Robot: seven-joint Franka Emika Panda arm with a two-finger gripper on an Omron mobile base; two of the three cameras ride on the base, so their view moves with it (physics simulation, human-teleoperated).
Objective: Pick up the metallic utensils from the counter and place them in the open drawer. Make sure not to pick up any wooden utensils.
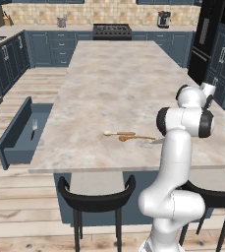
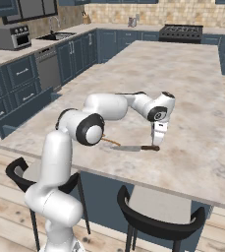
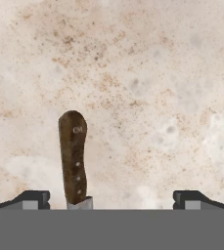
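Note:
A long knife lies on the counter [image 1: 114,83] near its front edge, its grey blade [image 2: 126,147] pointing left and its dark brown handle [image 2: 151,147] to the right. My gripper [image 2: 156,142] hangs just above the handle, pointing down, open and holding nothing. In the hand view the handle [image 3: 73,156] stands left of centre between the wide-apart fingertips [image 3: 33,198], closer to the left one. A short silver utensil with a dark handle [image 1: 34,129] lies inside the open drawer [image 1: 13,140]. The wooden utensils, one pale [image 1: 119,133] and one orange-brown [image 1: 136,138], lie beside the knife.
Two black bar stools [image 1: 95,197] stand under the counter's front edge. The open drawer juts out from the island's left side over the wooden floor. A black stove [image 1: 112,31] and blue cabinets line the far wall. A tall black fridge [image 1: 205,39] stands at the right.

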